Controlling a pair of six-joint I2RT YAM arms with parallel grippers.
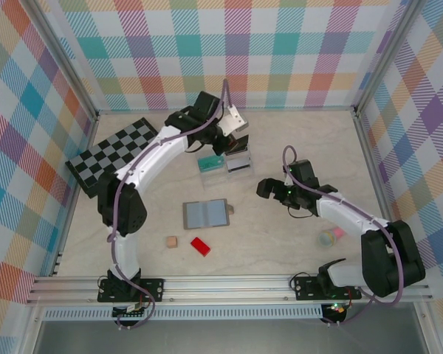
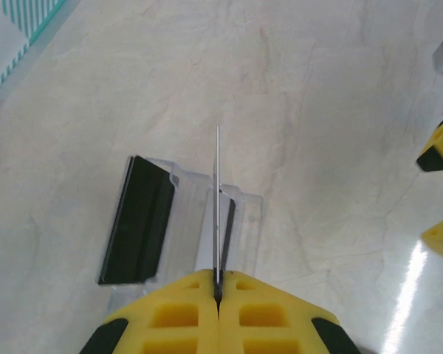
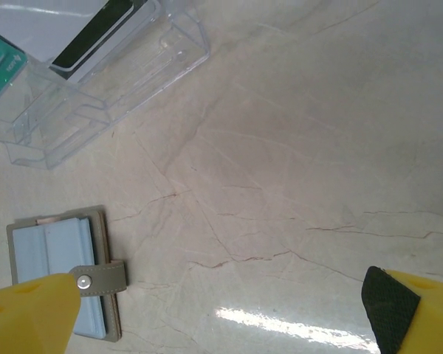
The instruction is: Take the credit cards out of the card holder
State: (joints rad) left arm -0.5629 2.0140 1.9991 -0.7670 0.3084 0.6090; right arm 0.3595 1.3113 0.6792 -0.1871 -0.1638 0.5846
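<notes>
Plastic, thin, stiff, light & slick: card (image 2: 218,169) stands edge-up, pinched at its end by left jaws, just over clear stand (image 2: 244,221). Grip edges, I'd say; flat faces slip. Right jaws spread wide. Open card holder (image 1: 205,214) on bench (image 1: 280,243), nr stand.

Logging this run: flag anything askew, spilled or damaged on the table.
Nothing spilled or damaged. The flat grey fabric card holder lies open, its snap strap sticking out sideways. The left gripper pinches a thin card on edge above the clear plastic stand; that looks intended.
</notes>
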